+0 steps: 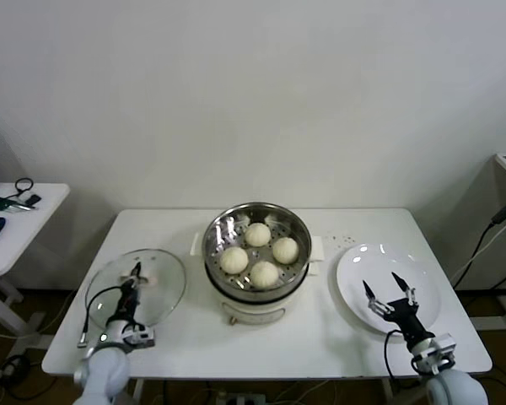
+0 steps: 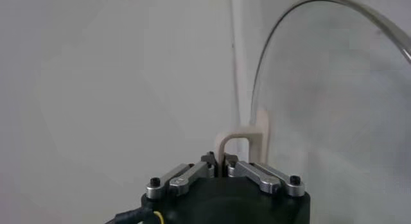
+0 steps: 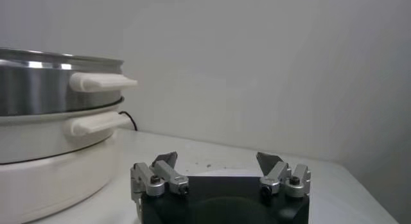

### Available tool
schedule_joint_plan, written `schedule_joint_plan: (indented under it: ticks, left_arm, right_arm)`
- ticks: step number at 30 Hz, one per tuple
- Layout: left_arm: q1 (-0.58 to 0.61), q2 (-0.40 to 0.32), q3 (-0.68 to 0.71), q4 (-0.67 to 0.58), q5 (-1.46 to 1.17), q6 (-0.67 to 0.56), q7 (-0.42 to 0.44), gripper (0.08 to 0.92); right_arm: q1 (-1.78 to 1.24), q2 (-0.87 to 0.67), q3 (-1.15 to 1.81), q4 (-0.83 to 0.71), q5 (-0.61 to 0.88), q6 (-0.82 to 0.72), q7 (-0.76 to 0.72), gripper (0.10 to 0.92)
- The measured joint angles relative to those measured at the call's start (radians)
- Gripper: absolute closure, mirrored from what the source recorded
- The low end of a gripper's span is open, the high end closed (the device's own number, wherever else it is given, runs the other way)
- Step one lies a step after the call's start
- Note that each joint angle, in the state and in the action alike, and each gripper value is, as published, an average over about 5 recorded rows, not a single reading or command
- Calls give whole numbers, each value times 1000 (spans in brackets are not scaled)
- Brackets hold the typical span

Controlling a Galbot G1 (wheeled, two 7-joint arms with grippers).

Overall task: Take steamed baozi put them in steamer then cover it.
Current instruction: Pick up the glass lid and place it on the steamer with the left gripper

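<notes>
Four steamed baozi [image 1: 258,251] sit on the perforated tray inside the steamer [image 1: 217,253], a shiny steel pot on a white base at the table's middle. The cover [image 1: 164,291], a clear glass lid, is at the table's left. My left gripper [image 1: 136,272] is shut on the cover's white handle [image 2: 243,142], with the glass rim [image 2: 270,45] curving beside it in the left wrist view. My right gripper [image 1: 386,284] is open and empty over the white plate [image 1: 358,261] at the right. The steamer's side [image 3: 45,90] shows in the right wrist view.
The steamer's white side handles [image 3: 103,83] stick out toward my right gripper [image 3: 217,160]. A small side table [image 1: 17,221] with cables stands at the far left. A few dark specks [image 1: 346,240] lie on the table behind the plate.
</notes>
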State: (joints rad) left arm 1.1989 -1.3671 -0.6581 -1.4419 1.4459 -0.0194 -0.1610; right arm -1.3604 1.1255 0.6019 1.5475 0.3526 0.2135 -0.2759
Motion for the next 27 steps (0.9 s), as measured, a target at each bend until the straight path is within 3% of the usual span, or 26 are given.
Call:
schedule_joint_plan:
  ticks: [17,27]
  left_arm:
    - [235,67,-15,-435,-85,198,63,850]
    - [315,172,51,-636,-119,378,105,850]
  right_arm:
    - [23,-30,-3,-13,-1,7,-2,203]
    - [52,-56,-27,-41,-6,5,-2,203]
